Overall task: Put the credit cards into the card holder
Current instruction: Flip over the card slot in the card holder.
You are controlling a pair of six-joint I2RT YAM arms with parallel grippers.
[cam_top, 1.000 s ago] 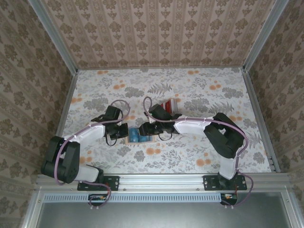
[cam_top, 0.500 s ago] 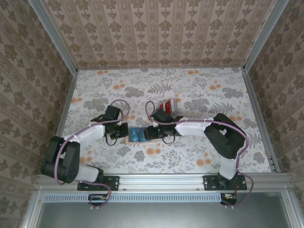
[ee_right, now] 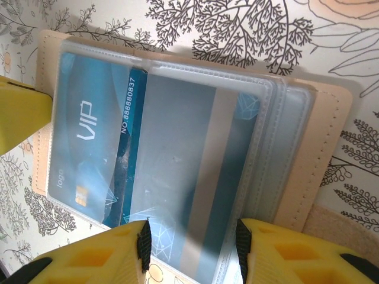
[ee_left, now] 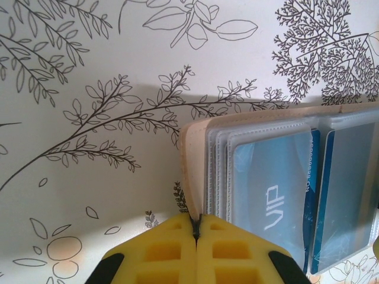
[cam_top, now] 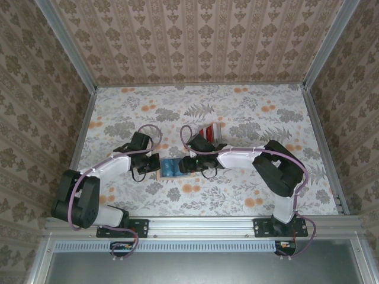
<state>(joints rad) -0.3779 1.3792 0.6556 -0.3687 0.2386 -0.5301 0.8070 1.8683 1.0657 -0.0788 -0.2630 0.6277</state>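
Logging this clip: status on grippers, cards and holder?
Left gripper shut, pinning holder edge. Right gripper open, straddling blue cards in sleeves. Red cards wait behind. Nothing in the way.

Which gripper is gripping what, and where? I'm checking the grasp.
The left gripper pinches the card holder at its cover edge. Whether the right gripper grips it cannot be told.

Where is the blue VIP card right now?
The blue VIP card sits inside a clear sleeve of the open card holder, which lies mid-table between the left gripper and the right gripper.
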